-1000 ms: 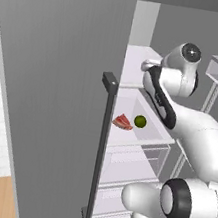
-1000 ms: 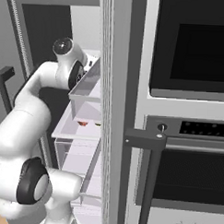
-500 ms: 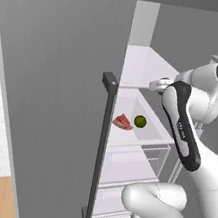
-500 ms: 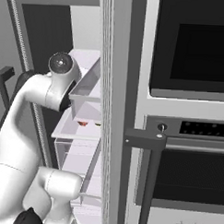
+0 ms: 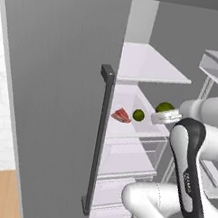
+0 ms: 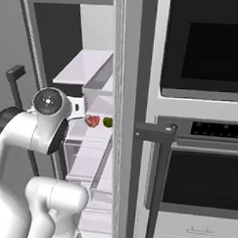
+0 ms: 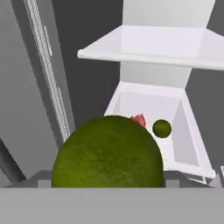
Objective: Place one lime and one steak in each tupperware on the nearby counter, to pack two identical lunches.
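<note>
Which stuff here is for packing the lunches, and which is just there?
For the lunches:
- lime in the gripper
- second lime in the fridge bin
- red steak beside it

Just there:
- fridge door handle
- glass shelf
- oven

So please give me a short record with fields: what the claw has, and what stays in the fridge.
claw: shut on a lime, held outside the fridge tray
held lime, left base view, at the arm's tip
fridge tray: holds a second lime and the red-pink steak
spacing: second lime and steak lie side by side, apart
fridge door: open
</note>
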